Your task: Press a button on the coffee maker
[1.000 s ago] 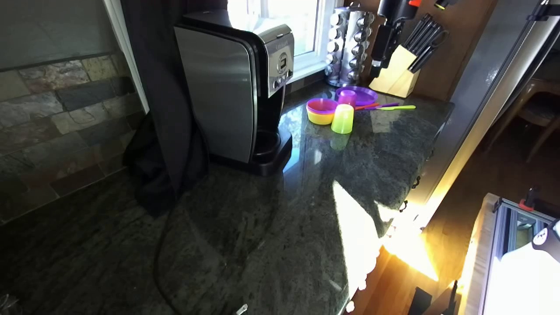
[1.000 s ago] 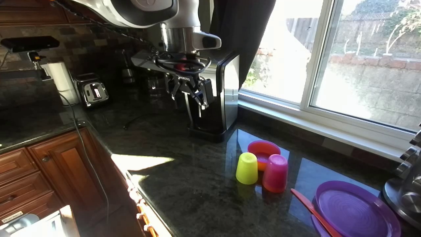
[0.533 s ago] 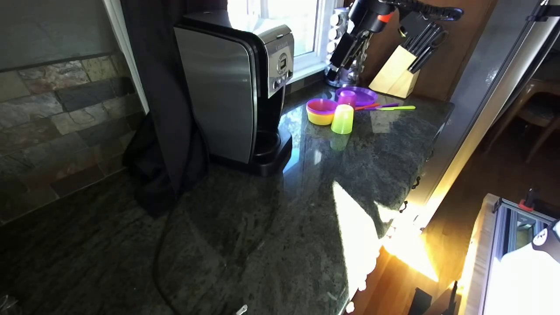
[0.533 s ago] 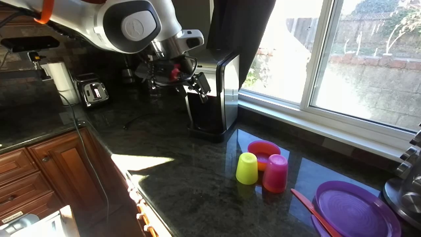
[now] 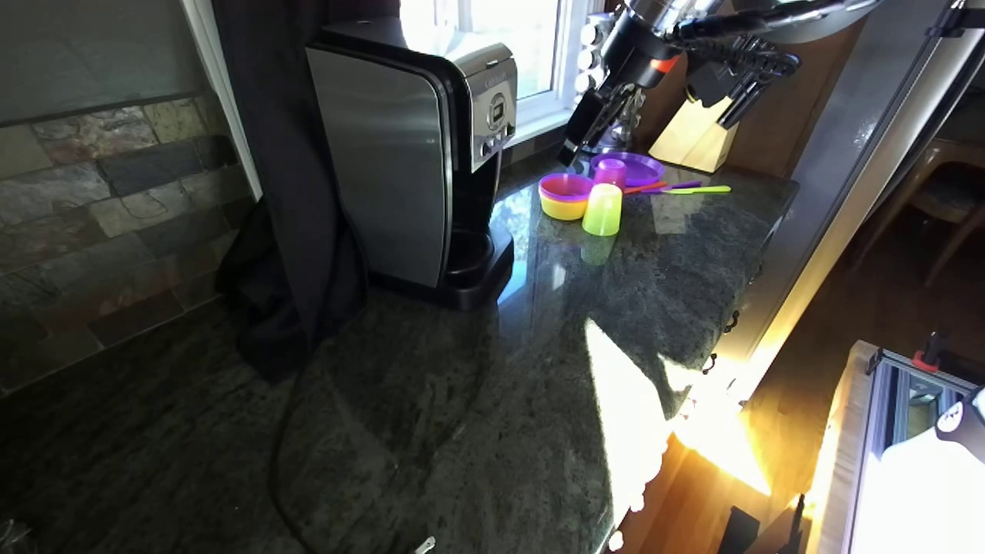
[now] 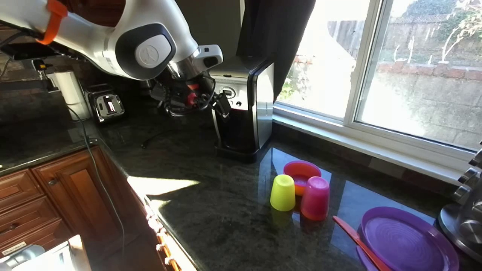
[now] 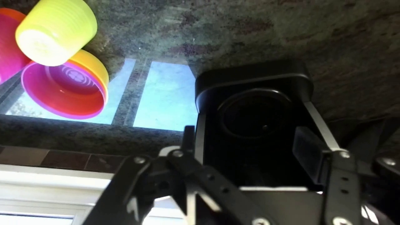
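Note:
The coffee maker (image 5: 385, 161) stands on the dark counter, with a silver side panel and a black base. Its silver front with round display (image 5: 498, 110) and small knobs faces the gripper; the display (image 6: 228, 92) also shows in an exterior view. My gripper (image 5: 569, 154) is tilted, pointing down toward the coffee maker's front, apart from it in this view. In an exterior view the gripper (image 6: 223, 111) overlaps the upper front. In the wrist view the gripper (image 7: 247, 140) is open and empty, with the coffee maker's base (image 7: 253, 75) and dark bay beyond. The buttons are hidden there.
A yellow-green cup (image 6: 282, 192), a pink cup (image 6: 315, 198) and stacked bowls (image 6: 302, 174) stand beside the coffee maker. A purple plate (image 6: 408, 239) and red knife (image 6: 357, 241) lie farther off. A knife block (image 5: 695, 127) stands behind the arm. A dark curtain (image 5: 285, 169) hangs behind the coffee maker.
My gripper has tilted from pointing straight down to pointing obliquely toward the coffee maker's front. The arm has shifted, and the display and knobs are now uncovered in an exterior view.

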